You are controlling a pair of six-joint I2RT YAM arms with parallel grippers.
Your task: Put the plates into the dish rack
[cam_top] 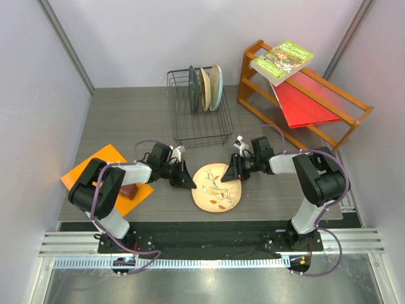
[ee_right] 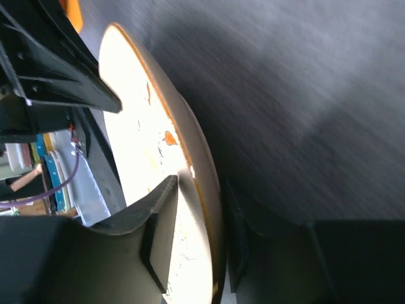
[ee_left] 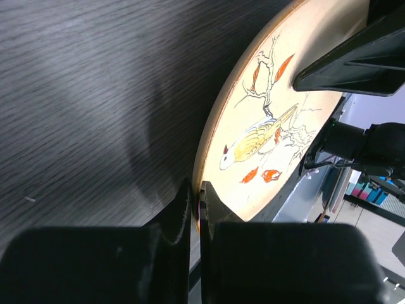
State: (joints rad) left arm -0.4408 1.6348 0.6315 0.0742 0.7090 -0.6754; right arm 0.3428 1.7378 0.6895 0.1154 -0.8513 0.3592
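- The dish rack (cam_top: pixel 200 123) stands at the far middle of the grey surface (cam_top: pixel 126 120), just left of an orange wooden shelf (cam_top: pixel 243 79).
- Three plates stand on edge in the far half of the rack, close side by side. A dark plate (cam_top: pixel 192 88) is on the left, a tan plate (cam_top: pixel 204 88) in the middle and a cream and light-blue plate (cam_top: pixel 216 87) on the right.
- The fourth, the bird plate (cam_top: pixel 216 188), is outside the rack, near the front edge of the surface between the two arms. It is face up, showing a painted bird, branches and orange leaves.
- The left gripper (ee_left: pixel 197 206) is clamped on the bird plate's left rim, its fingers nearly together with the thin edge between them.
- The right gripper (ee_right: pixel 201 228) is closing on the opposite rim, one finger on the painted face and the other underneath.
- In the wrist views the bird plate looks tilted, with shadow below it. I cannot tell whether any part of it touches the surface.
- A green book (cam_top: pixel 281 61) lies on top of the shelf, and a red board (cam_top: pixel 304 104) lies on the slanted tier below.
- An orange mat (cam_top: pixel 104 163) lies at the left, with a brown object (cam_top: pixel 130 190) on it beside the left arm.
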